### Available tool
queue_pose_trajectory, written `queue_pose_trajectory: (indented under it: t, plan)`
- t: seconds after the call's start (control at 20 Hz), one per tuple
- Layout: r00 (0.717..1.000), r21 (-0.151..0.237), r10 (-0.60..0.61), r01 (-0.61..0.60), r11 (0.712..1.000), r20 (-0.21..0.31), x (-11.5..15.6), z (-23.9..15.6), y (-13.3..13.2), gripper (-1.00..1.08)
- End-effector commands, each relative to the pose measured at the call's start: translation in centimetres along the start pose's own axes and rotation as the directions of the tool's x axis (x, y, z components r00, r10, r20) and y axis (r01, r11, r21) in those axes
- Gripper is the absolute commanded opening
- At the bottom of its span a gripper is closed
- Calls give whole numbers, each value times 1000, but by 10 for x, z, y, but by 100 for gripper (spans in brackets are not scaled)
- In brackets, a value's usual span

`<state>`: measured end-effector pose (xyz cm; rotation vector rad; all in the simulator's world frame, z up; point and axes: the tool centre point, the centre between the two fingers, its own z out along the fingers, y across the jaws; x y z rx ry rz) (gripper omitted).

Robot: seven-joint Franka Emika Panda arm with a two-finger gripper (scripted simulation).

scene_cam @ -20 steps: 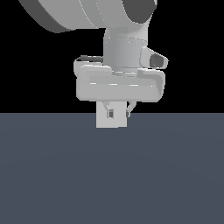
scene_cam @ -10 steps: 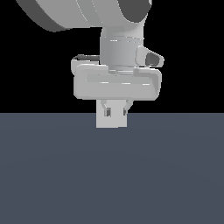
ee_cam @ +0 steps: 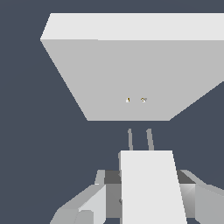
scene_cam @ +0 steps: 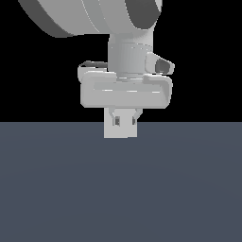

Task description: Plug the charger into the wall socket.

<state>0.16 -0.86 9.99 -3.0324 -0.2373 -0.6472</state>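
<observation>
Holding the charger (ee_cam: 151,186) clamped in your hand (ee_cam: 146,199), you have its two prongs aimed at the socket (ee_cam: 131,78) just ahead. Grasp and alignment look done; insertion remains, since prongs and holes are apart.

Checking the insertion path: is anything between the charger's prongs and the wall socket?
Nothing. In the wrist view, only bare dark floor shows between the charger, held in the end effector, and the wall socket. The prongs point toward its two dots.
</observation>
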Motion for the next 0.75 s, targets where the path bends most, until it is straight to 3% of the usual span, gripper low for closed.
queue_pose_trajectory:
  t: [0.0, 0.7]
  plan:
    - [1000, -1, -1, 1, 1000, 0, 7, 3, 0, -100]
    - [1000, 0, 0, 0, 1000, 0, 38, 17, 0, -100]
